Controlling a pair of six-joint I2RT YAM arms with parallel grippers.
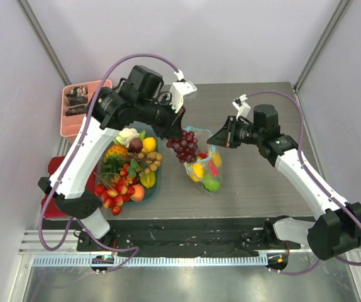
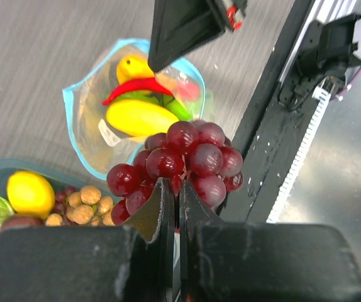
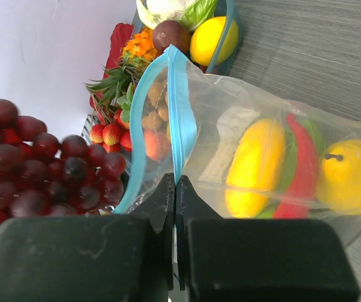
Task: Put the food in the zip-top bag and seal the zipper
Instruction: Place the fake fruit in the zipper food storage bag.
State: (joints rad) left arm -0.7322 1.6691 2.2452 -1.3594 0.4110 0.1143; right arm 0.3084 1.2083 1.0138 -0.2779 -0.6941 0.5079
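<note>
Left gripper (image 2: 175, 192) clamped on the grapes (image 2: 190, 157), hanging near the mouth of the zip-top bag (image 3: 256, 104), right gripper (image 3: 175, 187) pinched on its zipper (image 3: 182, 107); bunch possibly wider than the opening (angle poor), so it could snag the rim and spill onto the table (image 1: 249, 192).

The grey, wood-grained worktop (image 1: 262, 182) carries a teal dish (image 1: 159, 186) left of centre (heaped with food (image 1: 127, 179): strawberries, a lemon, nuts, leafy greens). Just to the dish's right, the clear zip-top bag (image 1: 207, 171) rests its bottom on the boards, with yellow, green and red pieces showing through its plastic. A pink divided tray (image 1: 69, 126) sits at the far left corner, and a dark red cloth (image 1: 53, 168) lies along the left edge beside the dish, partly hidden by an arm.
</note>
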